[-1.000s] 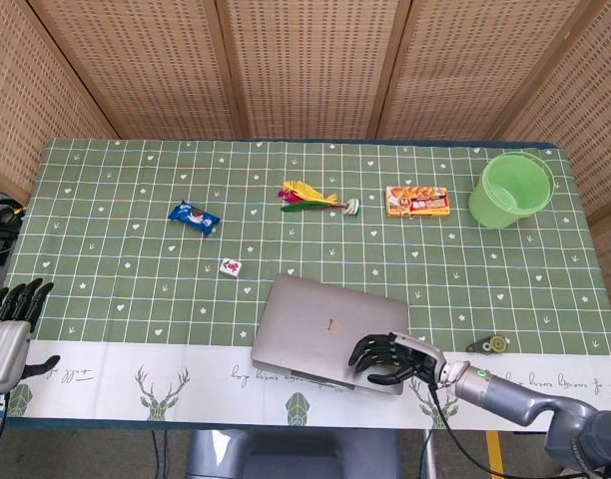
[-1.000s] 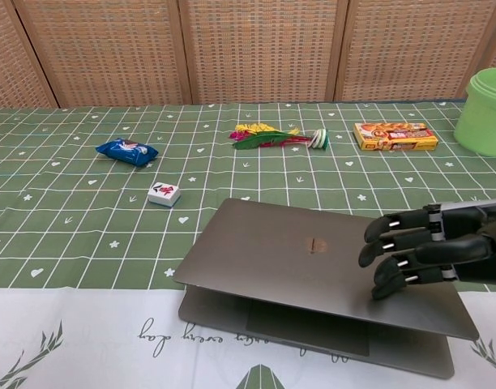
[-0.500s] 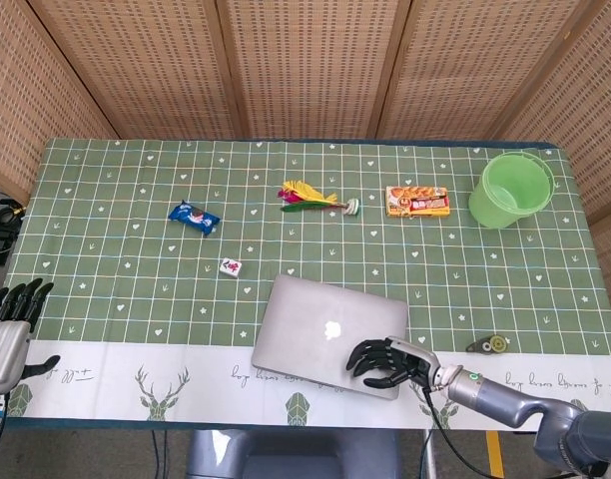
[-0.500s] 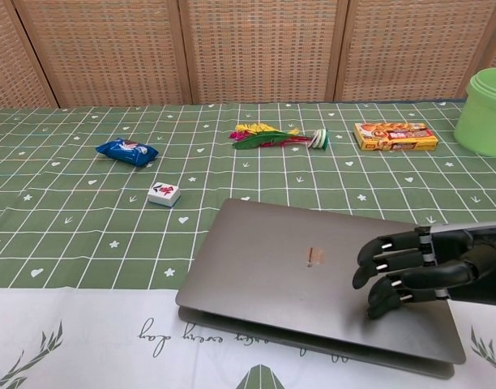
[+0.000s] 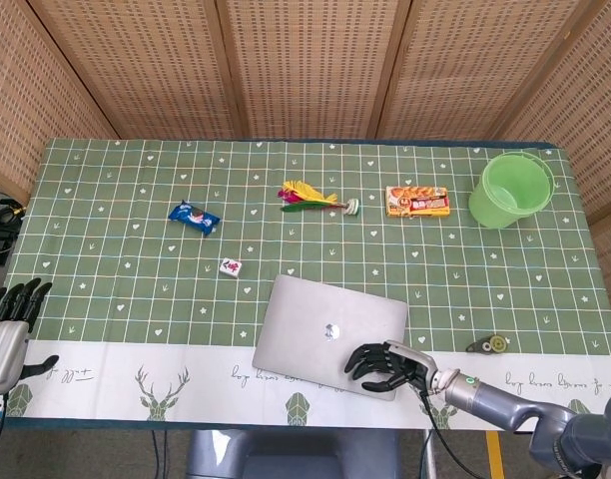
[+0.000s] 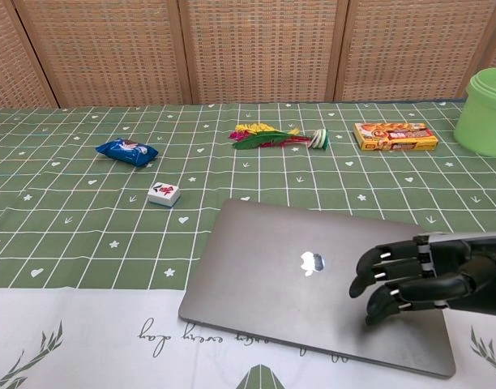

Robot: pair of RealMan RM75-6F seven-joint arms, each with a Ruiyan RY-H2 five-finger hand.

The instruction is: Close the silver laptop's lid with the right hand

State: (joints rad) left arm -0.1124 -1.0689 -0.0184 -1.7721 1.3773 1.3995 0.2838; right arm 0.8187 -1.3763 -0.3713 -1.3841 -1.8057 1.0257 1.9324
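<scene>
The silver laptop (image 5: 320, 329) (image 6: 288, 279) lies near the table's front edge with its lid flat down on its base. My right hand (image 5: 387, 365) (image 6: 410, 277) rests on the lid's front right part, fingers curled and spread, fingertips (image 6: 369, 290) pressing the lid. It holds nothing. My left hand (image 5: 8, 329) hangs at the far left edge of the table in the head view, fingers apart and pointing up, holding nothing.
A green bucket (image 5: 510, 190) stands at the back right. An orange snack box (image 5: 417, 201), a feathered shuttlecock (image 5: 310, 197), a blue snack packet (image 5: 194, 216), a small white tile (image 5: 231, 266) and a small roll (image 5: 488, 345) lie on the green cloth.
The laptop lid has gone down from slightly raised to flat on its base. My right hand moved down with it. The left hand has stayed put.
</scene>
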